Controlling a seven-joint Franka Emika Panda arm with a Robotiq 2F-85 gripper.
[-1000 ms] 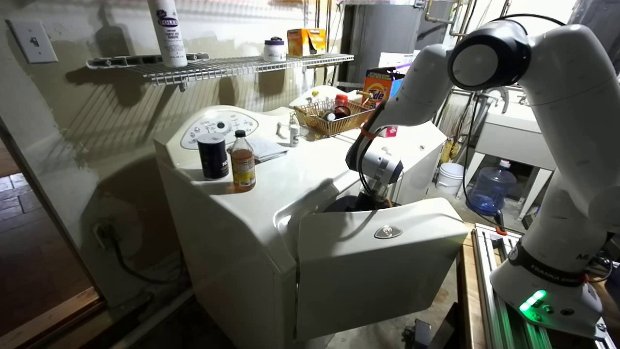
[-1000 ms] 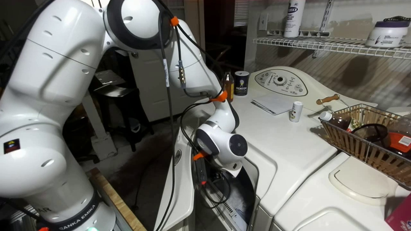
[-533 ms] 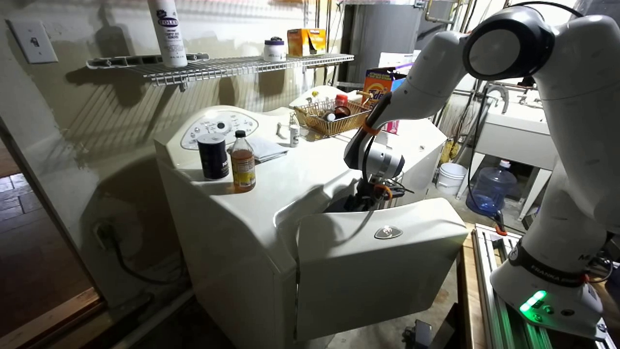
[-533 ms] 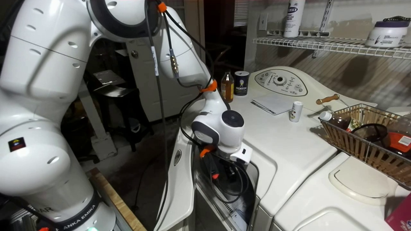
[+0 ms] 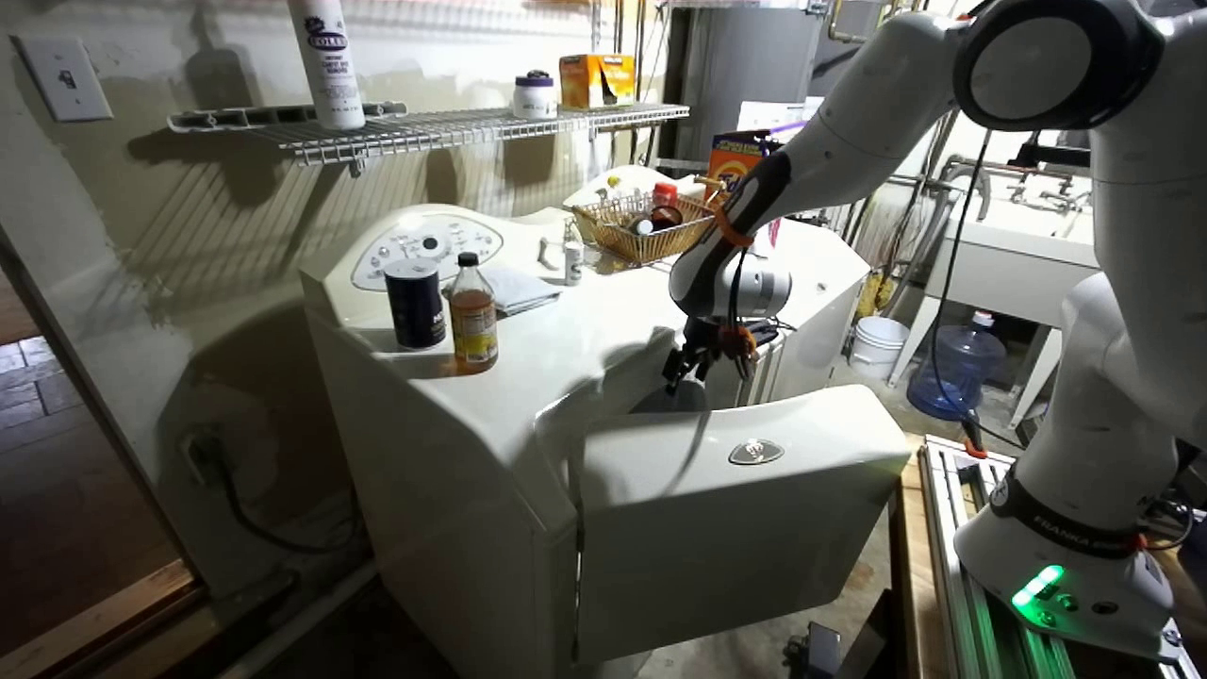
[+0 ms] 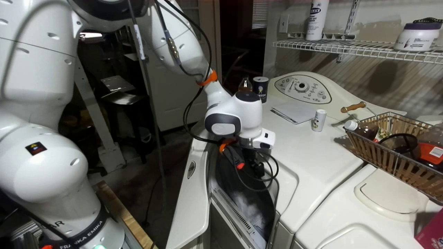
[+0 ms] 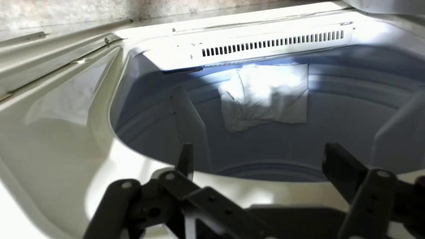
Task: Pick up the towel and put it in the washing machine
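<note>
A white towel [image 7: 265, 99] lies crumpled inside the grey drum, against its wall below the vent slots, in the wrist view. My gripper [image 7: 259, 147] is open, with nothing between its fingers [image 7: 343, 169]. It is apart from the towel, above the opening's rim. The washing machine [image 5: 585, 349] has its front door [image 5: 735, 528] standing open; the door also shows in an exterior view [image 6: 192, 204]. In an exterior view the gripper [image 5: 693, 372] hangs behind the door's top edge. The dark drum opening [image 6: 256, 211] shows below the gripper in an exterior view; the towel is not clear there.
A dark canister [image 5: 415, 306], an amber bottle [image 5: 473, 330], a folded flat whitish item [image 5: 517, 289] and a small white container [image 6: 319, 120] stand or lie on the machine top. A basket [image 6: 384, 152] with bottles is beside them. A wire shelf [image 5: 471, 132] hangs above.
My gripper has risen up out of the machine's opening. The door and the items on top have not moved.
</note>
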